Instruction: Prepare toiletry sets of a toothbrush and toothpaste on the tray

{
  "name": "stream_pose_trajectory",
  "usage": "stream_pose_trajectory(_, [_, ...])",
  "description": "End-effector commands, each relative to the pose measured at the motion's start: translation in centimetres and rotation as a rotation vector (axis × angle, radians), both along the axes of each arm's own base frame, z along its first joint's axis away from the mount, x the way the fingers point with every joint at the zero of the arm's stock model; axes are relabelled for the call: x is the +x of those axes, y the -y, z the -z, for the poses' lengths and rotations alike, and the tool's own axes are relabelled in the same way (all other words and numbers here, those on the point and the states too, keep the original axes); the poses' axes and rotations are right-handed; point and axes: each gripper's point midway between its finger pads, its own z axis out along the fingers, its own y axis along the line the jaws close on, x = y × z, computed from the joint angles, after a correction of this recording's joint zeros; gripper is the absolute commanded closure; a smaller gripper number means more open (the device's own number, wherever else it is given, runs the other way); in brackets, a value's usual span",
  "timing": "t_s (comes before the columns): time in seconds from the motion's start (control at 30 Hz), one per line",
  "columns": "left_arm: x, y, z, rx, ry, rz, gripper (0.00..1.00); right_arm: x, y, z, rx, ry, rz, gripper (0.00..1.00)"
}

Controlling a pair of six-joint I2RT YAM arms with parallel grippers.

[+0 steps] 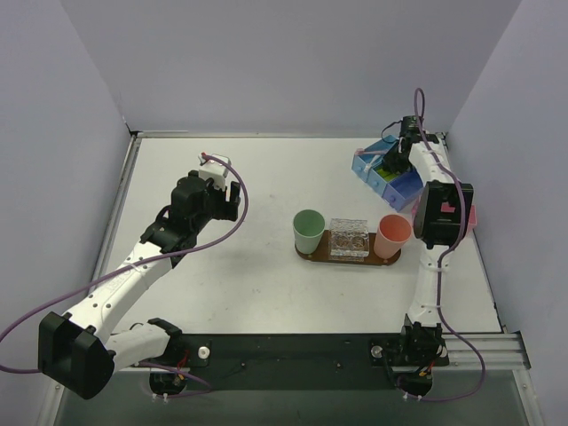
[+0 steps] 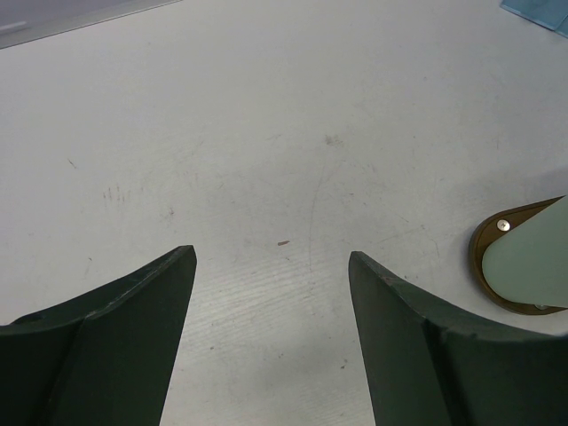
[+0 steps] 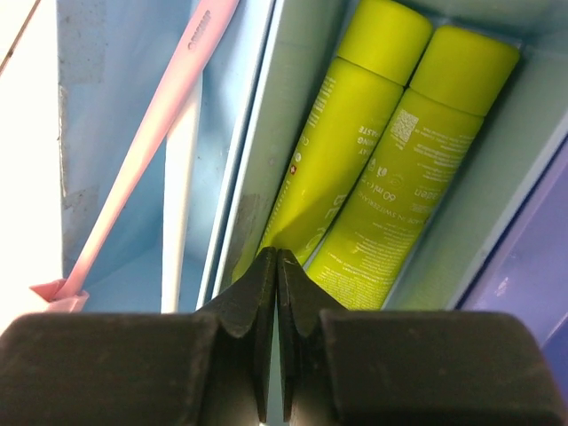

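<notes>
While the right claw [image 3: 277, 257] hangs pinched shut, empty, over two lime-green toothpaste tubes [image 3: 355, 151] in the blue compartment bin [image 3: 106, 133], best open first, straddle one tube. Left claw [image 2: 271, 257] gapes wide over the worktop [image 2: 266, 133].

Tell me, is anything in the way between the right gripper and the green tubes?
Nothing visible. The right gripper, shut, points straight at two tubes lying side by side in one compartment of the bin. The divider stands to their left, beside the path, not across it.
</notes>
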Motion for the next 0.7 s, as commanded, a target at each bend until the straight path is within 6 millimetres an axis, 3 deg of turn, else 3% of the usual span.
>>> stream_pose_trajectory(0.0, [0.5,-0.2,-2.2,-0.021,0.073,-0.007,0.20,-0.3,0.3,-6.0,0.002,0.095,0.019,1.00])
stream_pose_trajectory(0.13, [0.5,-0.2,-2.4,-0.023,0.079,-0.007,0.20,-0.3,0.6,-8.4,-0.018,0.148,0.023,1.00])
stream_pose_trajectory(0.2, [0.4,-0.2,-2.5,-0.025,0.081,-0.007,0.20,-0.5,0.8,-8.3,-0.040,0.141,0.020,1.00])
stream_pose_trajectory(0.43, [0.3,-0.1,-2.8,-0.035,0.087,-0.001,0.20,-1.2,0.9,-4.7,-0.074,0.050,0.007,1.00])
stream_pose_trajectory(0.67, [0.4,0.0,-2.6,-0.035,0.080,0.003,0.20,-1.5,0.4,-1.6,-0.091,-0.043,-0.041,0.88])
